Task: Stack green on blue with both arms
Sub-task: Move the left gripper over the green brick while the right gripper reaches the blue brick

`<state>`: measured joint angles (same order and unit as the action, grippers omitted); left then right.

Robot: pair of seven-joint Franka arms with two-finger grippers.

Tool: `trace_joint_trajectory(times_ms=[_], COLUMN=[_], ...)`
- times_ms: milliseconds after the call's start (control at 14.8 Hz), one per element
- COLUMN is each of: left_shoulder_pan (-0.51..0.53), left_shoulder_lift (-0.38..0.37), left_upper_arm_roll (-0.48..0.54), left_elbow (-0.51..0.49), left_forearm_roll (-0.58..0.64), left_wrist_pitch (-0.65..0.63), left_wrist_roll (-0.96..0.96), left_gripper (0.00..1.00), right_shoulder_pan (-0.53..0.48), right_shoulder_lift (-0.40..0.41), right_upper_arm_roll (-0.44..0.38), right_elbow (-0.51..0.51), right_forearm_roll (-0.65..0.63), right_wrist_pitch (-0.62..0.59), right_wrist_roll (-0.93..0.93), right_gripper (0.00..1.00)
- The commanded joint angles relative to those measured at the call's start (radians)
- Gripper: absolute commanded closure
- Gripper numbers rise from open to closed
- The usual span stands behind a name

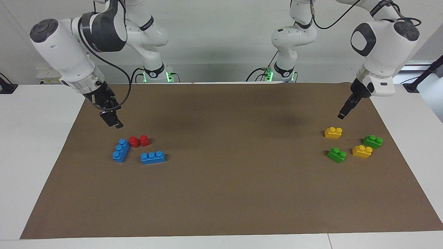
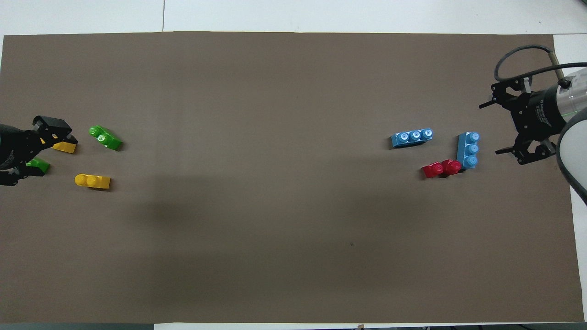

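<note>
Left gripper (image 1: 341,116): jaws apart, empty, raised over the brown mat (image 1: 228,193) beside a yellow brick (image 1: 333,132). Right gripper (image 1: 114,121): jaws apart, empty, over the mat above the blue brick (image 1: 120,150). Both green bricks lie on the worktop mat at the left arm's end; both blue bricks lie at the right arm's end

Little legible anywhere. Faint white lettering ran along the dark grey joint cover of the white right arm (image 1: 100,33) and along the black body of the right tool (image 2: 539,114), too small to be read. No readable marks on the plastic toy bricks or the brown mat (image 1: 225,193).
</note>
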<state>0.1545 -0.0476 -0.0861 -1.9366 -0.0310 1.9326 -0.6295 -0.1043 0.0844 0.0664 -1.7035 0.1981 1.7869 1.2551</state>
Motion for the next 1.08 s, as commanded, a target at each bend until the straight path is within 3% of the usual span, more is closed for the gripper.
trace_joint_trajectory(times_ms=[0,744,1015], left_shoulder_pan=[0.025,0.039,0.030], left_shoulder_lift=[0.046,0.276,0.426], left_upper_arm_roll=[-0.007,-0.003,-0.001], left_elbow=[-0.007,0.088,0.251], left_forearm_roll=[-0.017,-0.007,-0.001], left_wrist_pitch=[0.066,0.146,0.131], left_wrist_roll=[-0.015,-0.084,-0.145], left_gripper=[0.00,0.00,0.00], right_shoulder_pan=[-0.023,-0.008,-0.009], right_shoulder_lift=[0.107,0.296,0.319], right_upper_arm_roll=[0.003,0.006,0.007], right_elbow=[0.097,0.110,0.084], right_forearm_roll=[0.093,0.195,0.195], right_wrist_pitch=[0.006,0.078,0.085], right_wrist_roll=[0.085,0.038,-0.055], right_gripper=[0.03,0.03,0.03])
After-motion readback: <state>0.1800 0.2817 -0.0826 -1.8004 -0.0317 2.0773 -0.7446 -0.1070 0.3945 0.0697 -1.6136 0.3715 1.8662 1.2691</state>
